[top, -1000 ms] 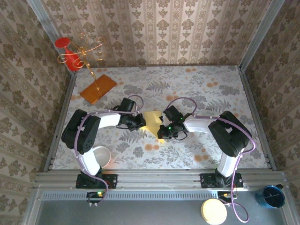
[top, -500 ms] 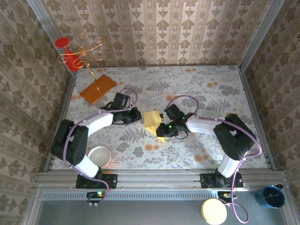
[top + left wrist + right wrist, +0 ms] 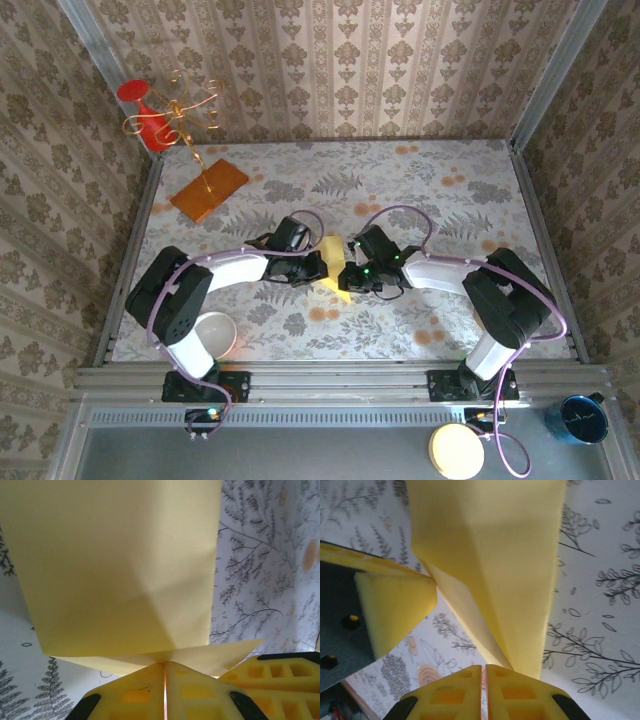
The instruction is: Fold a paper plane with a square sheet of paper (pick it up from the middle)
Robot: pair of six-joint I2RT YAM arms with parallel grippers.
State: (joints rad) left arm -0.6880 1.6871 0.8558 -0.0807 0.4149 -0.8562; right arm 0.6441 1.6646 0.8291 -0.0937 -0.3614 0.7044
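Top external view puts the paper (image 3: 331, 252) at the middle of the table (image 3: 450, 200), caught between my two grippers, which meet nose to nose over it. My left gripper (image 3: 165, 666) has its jaws pressed together on the paper's near edge, where a folded flap fans out to either side of the seam. My right gripper (image 3: 483, 669) is slightly open, and a creased ridge of the paper runs straight down toward the line between its jaws. I judge the paper is not yet pinched there.

From the left wrist the paper rises ahead of me as a broad face with faint diagonal creases. From the right wrist it stands ahead as a narrower, sharper wedge, and a finger (image 3: 395, 605) of the left gripper sits just beside its left edge.

Seen from above, the paper's long axis runs far to near, with a point toward the arm bases. My grippers are at its left and right, across that axis. Neither arm is nearer. Any coming fold, I judge, turns on the centre crease lying between my two grippers.
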